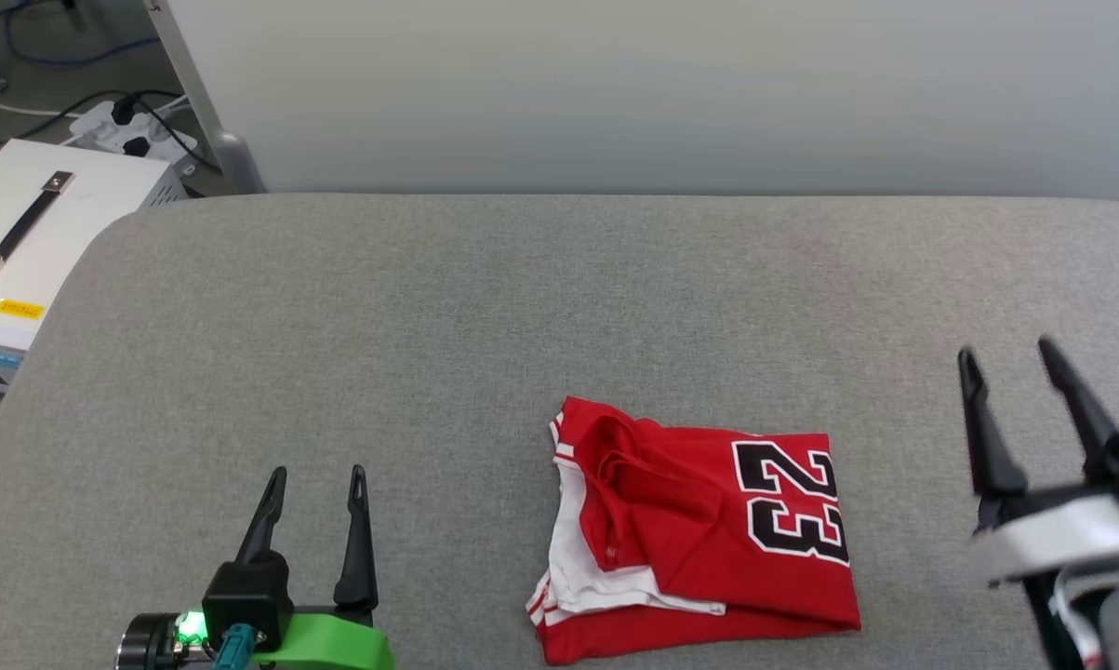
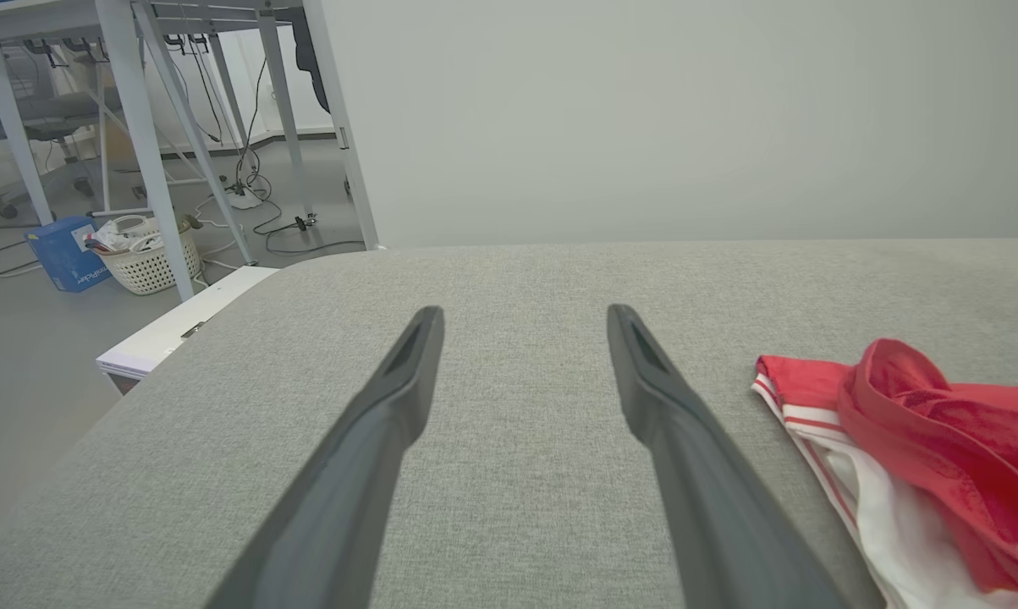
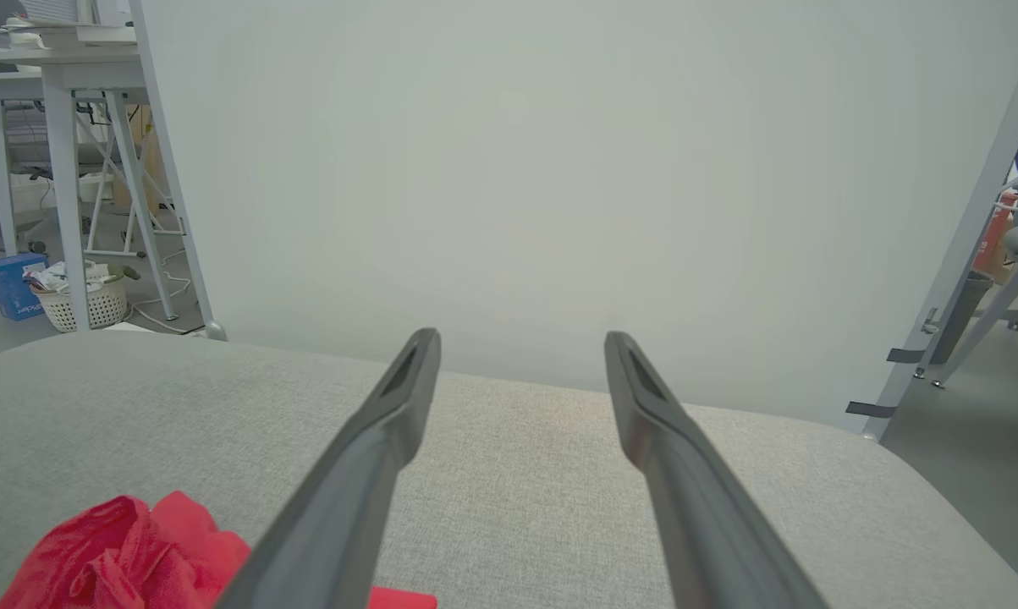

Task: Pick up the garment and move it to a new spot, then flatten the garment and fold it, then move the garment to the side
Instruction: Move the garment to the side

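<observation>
Left gripper [image 1: 319, 475] open, empty, above grey worktop [image 1: 429, 307], well left of garment [image 1: 708, 549]. Right gripper [image 1: 1006, 352] open too, empty, off right. Garment lies loosely folded near front edge, number up, between both. Flanking pose probably keeps cloth in clear sight. White case [image 1: 38, 214] beyond left edge, pale panel [image 1: 661, 93] behind; nothing blocks either approach.

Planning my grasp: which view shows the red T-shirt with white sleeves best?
Head view: the whole red T-shirt with white sleeves shows from above. Left wrist catches one end; right wrist, a red bunch.
</observation>
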Robot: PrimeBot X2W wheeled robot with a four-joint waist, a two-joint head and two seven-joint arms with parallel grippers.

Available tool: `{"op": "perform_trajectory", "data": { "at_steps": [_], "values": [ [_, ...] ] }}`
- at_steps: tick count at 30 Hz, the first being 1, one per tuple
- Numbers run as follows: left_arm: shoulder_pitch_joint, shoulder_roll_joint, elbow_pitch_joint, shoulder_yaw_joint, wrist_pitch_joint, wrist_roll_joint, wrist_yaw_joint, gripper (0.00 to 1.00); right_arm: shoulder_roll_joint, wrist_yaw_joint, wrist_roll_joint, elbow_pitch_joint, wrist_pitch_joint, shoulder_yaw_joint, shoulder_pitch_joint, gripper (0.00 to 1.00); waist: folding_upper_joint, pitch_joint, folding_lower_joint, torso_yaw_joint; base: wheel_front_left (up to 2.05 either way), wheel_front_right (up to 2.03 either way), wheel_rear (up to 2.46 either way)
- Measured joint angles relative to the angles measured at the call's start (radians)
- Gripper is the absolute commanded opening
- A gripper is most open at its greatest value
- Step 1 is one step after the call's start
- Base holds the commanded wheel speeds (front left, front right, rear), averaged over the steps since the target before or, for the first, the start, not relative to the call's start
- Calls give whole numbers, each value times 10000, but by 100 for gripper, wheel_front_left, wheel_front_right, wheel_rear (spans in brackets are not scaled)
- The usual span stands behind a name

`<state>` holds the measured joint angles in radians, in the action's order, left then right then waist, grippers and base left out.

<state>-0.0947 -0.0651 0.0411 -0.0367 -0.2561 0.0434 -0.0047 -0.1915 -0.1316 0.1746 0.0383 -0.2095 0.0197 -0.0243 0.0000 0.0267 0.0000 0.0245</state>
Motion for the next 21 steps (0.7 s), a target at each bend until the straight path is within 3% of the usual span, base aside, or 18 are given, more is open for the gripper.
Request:
{"op": "perform_trajectory", "data": {
  "at_steps": [5, 10, 16, 21],
  "values": [
    [58, -6, 6, 4, 0, 2, 0, 100, -1386, 0, 1170, 153, 1893, -786, -1329, 100, 0, 198, 0, 72, 0, 0, 0],
    [174, -4, -10, 19, 0, 2, 6, 100, -2568, 2, 3551, -52, 5574, -1785, -2092, 100, 0, 422, 0, 159, 0, 0, 0],
    [482, 0, -67, -52, 0, 15, 4, 100, -3018, 0, 5921, -602, 9099, -1894, -2255, 100, 0, 763, 0, 301, 0, 0, 0],
    [865, 15, -109, -221, 0, 23, -2, 100, -2955, 2, 6554, -1214, 10395, -2004, -2206, 100, 0, 1126, 0, 497, 0, 0, 0]
  ]
}}
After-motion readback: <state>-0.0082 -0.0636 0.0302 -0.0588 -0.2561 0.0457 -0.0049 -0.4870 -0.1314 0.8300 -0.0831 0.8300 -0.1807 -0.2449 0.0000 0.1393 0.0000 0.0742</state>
